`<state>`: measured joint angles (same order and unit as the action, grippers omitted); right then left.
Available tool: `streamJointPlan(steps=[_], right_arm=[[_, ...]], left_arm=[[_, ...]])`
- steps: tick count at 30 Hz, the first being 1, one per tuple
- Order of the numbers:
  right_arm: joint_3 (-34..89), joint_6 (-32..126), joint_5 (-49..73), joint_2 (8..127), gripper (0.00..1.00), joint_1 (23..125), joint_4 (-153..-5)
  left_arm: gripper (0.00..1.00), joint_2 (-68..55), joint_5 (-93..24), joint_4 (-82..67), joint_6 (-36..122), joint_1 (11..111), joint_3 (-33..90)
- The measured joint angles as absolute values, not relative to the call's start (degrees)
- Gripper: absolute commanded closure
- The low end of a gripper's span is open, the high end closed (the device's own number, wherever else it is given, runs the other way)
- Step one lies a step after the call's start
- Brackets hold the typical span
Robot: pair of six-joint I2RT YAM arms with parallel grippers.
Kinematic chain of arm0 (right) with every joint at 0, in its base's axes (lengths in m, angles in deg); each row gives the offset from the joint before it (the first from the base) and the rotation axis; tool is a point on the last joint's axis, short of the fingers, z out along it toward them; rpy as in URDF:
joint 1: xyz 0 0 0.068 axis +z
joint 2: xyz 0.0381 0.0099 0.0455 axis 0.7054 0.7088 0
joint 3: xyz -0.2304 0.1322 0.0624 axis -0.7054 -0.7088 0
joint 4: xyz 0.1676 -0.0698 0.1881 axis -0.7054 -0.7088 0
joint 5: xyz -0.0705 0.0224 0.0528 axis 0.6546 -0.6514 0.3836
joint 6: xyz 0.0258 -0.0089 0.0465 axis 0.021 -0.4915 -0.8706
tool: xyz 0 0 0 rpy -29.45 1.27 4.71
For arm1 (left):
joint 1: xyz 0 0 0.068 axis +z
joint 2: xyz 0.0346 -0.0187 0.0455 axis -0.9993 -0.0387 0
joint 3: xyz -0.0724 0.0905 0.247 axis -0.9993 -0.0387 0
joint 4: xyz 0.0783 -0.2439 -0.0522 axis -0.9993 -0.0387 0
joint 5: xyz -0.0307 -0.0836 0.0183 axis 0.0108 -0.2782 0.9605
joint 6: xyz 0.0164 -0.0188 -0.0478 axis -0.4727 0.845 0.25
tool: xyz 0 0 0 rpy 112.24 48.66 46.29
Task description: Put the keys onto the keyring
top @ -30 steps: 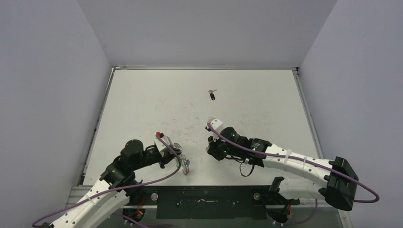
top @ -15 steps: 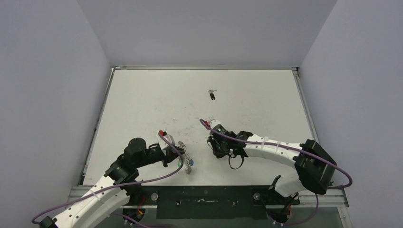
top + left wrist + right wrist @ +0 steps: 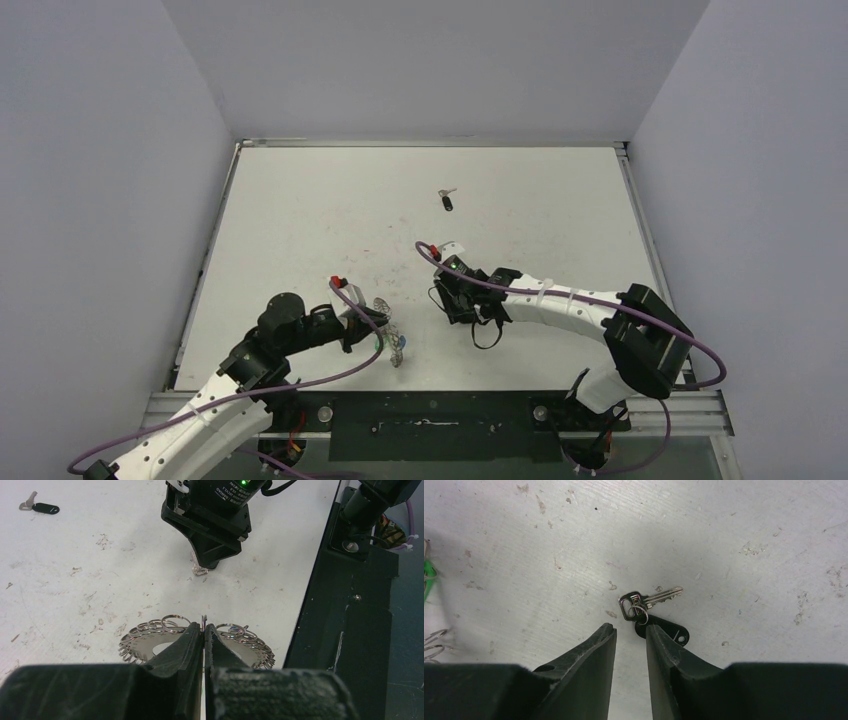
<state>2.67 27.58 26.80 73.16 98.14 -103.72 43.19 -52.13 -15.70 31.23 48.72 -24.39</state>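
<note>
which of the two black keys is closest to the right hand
The key lying just ahead of the right hand, almost between its open fingers; the other key lies far beyond it.

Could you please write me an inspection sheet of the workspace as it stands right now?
Surface: white table, scuffed and speckled with marks.
Job's things: keyring pinched at its rim by the left arm; near key with a black tag lying flat just ahead of the right arm's fingertips; far key lying alone farther back.
Clutter: nothing seen loose; a blue tag sits at the keyring.
Grippers: left gripper shut on the keyring; right gripper open, jaws slightly apart, nothing between them.
Cables: purple cables run along both arms, away from the far key.
Surroundings: plain grey walls on three sides; black base rail at the near edge.
</note>
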Motion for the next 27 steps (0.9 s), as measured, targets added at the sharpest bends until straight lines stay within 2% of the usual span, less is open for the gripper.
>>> streamJointPlan(steps=[3, 7, 12, 25, 27], right_arm=[[2.67, 27.82, 26.65, 73.21, 0.71, 98.09, -103.69], [2.67, 28.11, 25.79, 74.26, 0.6, 97.39, -103.47], [2.24, 28.28, 22.21, 75.41, 0.57, 93.48, -102.21], [-0.36, 29.11, 8.09, 78.06, 0.64, 86.09, -94.03], [-0.45, 29.18, 6.93, 78.37, 0.7, 85.85, -93.27]], left_arm=[[1.0, 43.27, -52.13, -15.7, 31.41, 48.72, -24.41], [1.0, 43.71, -52.13, -15.72, 32.0, 48.72, -24.56], [1.0, 44.37, -52.13, -15.74, 32.74, 48.72, -24.67], [1.0, 44.56, -52.13, -15.76, 32.98, 48.72, -24.74], [1.0, 44.56, -52.1, -15.76, 33.0, 48.72, -24.74]])
